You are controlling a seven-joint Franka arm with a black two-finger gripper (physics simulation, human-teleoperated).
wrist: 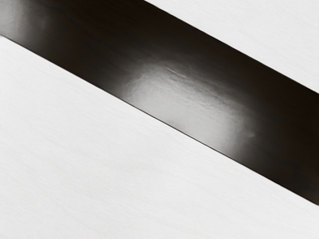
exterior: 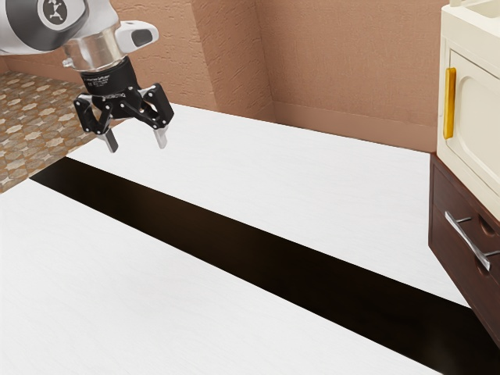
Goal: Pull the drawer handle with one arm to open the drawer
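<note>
The table (exterior: 117,297) lies nearest; the drawer handle (exterior: 468,241) sits at the exterior view's right. Well apart, far left, the claw (exterior: 137,145) is spread wide; it should straddle the drawer handle squarely, close, then pull straight outward.

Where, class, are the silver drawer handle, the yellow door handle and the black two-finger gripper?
Silver drawer handle (exterior: 468,241): exterior view, middle of its bar.
Yellow door handle (exterior: 450,104): exterior view, middle of its length.
Black two-finger gripper (exterior: 137,147): exterior view, midway between its fingertips.
</note>
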